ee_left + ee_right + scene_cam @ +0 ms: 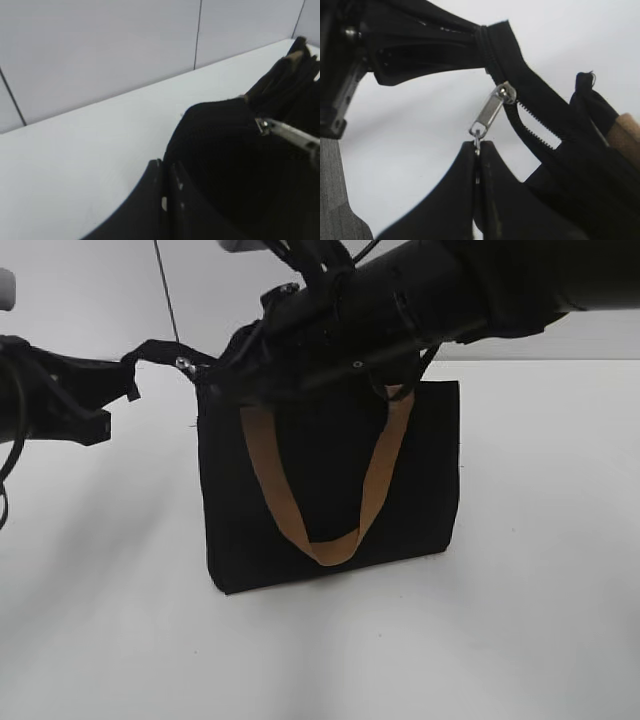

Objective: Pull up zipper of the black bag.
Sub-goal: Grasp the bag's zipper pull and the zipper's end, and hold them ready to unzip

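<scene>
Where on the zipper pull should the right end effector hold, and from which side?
Grip the free lower end of the zipper tab, coming from below, as the right end effector does now. The tab hangs down off the slider, so that end is clear of the black bag fabric.

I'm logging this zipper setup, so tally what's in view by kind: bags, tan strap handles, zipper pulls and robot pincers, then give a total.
Black bag: 1
Tan strap handles: 1 plainly seen in the exterior view; a second cannot be confirmed
Silver zipper pull: 1
Pincers: 2, left pincer and right pincer
Total: 5
</scene>
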You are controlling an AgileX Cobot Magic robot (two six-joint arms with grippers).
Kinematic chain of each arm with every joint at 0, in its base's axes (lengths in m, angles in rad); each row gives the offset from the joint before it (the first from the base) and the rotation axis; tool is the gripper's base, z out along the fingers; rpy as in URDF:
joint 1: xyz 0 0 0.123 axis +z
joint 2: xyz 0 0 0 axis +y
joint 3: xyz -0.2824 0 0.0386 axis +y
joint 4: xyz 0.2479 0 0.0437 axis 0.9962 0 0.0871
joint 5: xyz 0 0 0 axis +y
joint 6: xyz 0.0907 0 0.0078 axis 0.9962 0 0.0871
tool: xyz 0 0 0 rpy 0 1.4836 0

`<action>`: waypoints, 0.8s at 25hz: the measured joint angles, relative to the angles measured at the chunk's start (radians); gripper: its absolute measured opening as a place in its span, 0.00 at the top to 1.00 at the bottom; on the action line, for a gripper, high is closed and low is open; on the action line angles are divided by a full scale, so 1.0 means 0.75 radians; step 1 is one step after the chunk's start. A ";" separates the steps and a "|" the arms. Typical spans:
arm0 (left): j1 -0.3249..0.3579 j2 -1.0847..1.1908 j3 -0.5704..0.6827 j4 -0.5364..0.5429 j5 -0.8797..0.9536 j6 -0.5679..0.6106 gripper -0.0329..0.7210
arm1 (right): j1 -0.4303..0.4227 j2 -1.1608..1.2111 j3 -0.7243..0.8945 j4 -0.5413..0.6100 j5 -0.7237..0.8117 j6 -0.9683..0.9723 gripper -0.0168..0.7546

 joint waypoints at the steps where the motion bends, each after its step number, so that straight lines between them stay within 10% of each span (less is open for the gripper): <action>1: 0.000 0.000 0.000 0.000 0.029 0.000 0.97 | -0.005 -0.011 0.000 -0.018 0.003 0.028 0.98; 20: -0.007 0.000 0.000 -0.107 0.308 0.001 0.97 | -0.141 -0.025 -0.002 -0.111 0.043 0.135 0.98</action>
